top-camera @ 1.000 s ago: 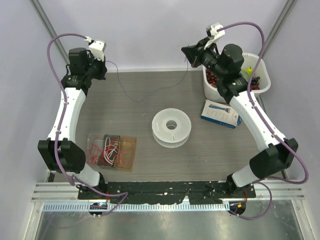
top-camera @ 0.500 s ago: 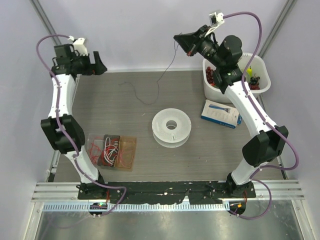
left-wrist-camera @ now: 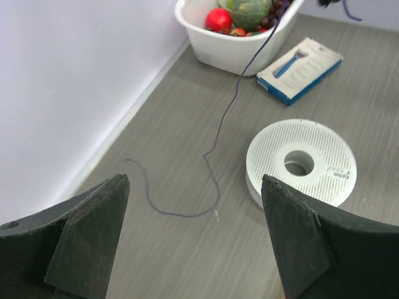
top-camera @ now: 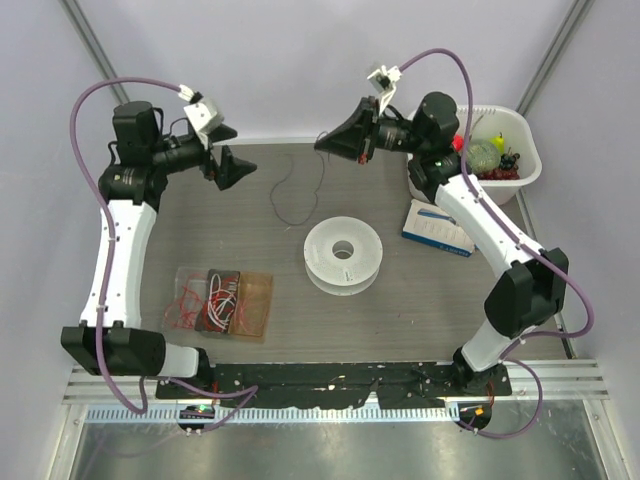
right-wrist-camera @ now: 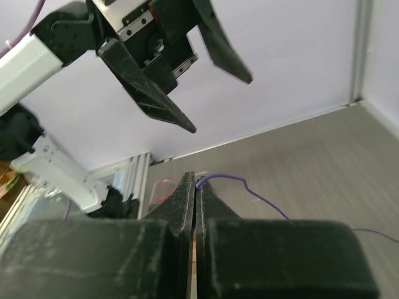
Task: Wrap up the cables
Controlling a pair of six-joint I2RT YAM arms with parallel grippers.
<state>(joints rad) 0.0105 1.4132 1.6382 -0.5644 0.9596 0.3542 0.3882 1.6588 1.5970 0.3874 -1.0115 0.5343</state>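
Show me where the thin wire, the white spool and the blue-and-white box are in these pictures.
thin wire (left-wrist-camera: 206, 153), left wrist view, on its bend near the spool.
white spool (left-wrist-camera: 274, 146), left wrist view, on its perforated top face.
blue-and-white box (left-wrist-camera: 303, 62), left wrist view, on its top face.

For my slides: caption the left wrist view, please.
Open left claw above the thin dark wire snaking loose beside the white perforated spool.

Left gripper (left-wrist-camera: 194, 178) spread wide, right gripper (right-wrist-camera: 195, 180) pinched closed
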